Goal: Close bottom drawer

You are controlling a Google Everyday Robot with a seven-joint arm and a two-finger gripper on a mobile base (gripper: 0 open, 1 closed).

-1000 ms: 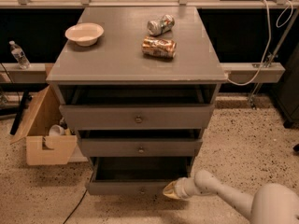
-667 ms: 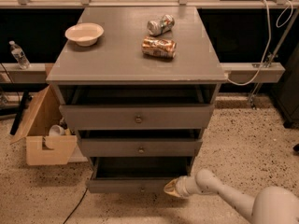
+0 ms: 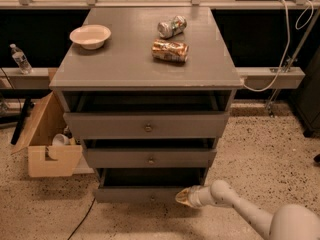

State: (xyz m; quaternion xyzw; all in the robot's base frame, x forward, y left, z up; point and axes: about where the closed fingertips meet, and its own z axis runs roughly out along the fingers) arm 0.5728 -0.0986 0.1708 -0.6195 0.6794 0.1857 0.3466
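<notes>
The bottom drawer (image 3: 135, 193) is the lowest of the grey cabinet's three drawers. It stands pulled out, with a dark gap above its plain grey front. Its small knob (image 3: 152, 197) sits at the centre. My gripper (image 3: 183, 197) is at the end of the white arm that comes in from the lower right. It rests against the right part of the drawer's front, to the right of the knob. The middle drawer (image 3: 150, 158) and the top drawer (image 3: 147, 125) are also partly pulled out.
On the cabinet top (image 3: 120, 59) are a white bowl (image 3: 90, 35) and two crushed cans (image 3: 171, 26) (image 3: 170, 50). A cardboard box (image 3: 47, 144) stands on the floor at the left. A water bottle (image 3: 20, 59) is on the left ledge. Cables hang at the right.
My gripper has moved slightly forward against the drawer front. The bottom drawer looks a little further in than before.
</notes>
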